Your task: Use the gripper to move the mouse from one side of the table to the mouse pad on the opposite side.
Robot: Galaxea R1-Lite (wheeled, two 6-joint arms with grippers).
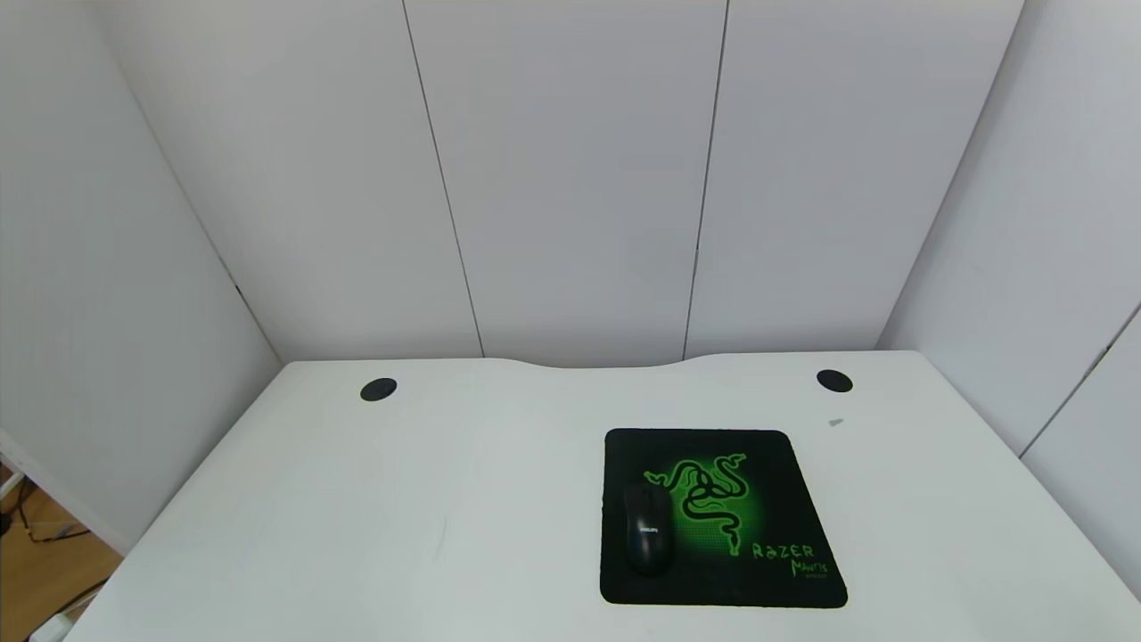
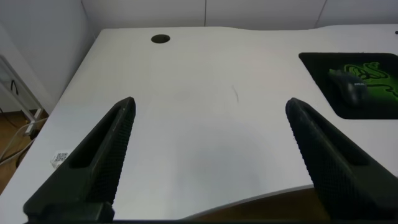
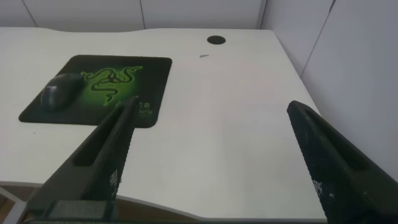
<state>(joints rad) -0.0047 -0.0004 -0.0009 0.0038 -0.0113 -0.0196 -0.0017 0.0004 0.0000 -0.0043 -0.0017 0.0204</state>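
Observation:
The black mouse [image 1: 645, 537] lies on the left part of the black mouse pad [image 1: 767, 499] with its green snake logo, on the right half of the white table [image 1: 357, 517]. Neither arm shows in the head view. My left gripper [image 2: 211, 106] is open and empty, held above the table's near left edge; the mouse [image 2: 352, 87] and pad [image 2: 323, 68] lie far off to its side. My right gripper [image 3: 214, 106] is open and empty above the table's near right part; the mouse [image 3: 59, 91] lies on the pad [image 3: 149, 68] beside it.
Two round black cable holes [image 1: 378, 390] [image 1: 833, 381] sit near the table's far edge, which has a curved notch. A small grey scrap [image 1: 835, 423] lies behind the pad. White wall panels close in the table on three sides.

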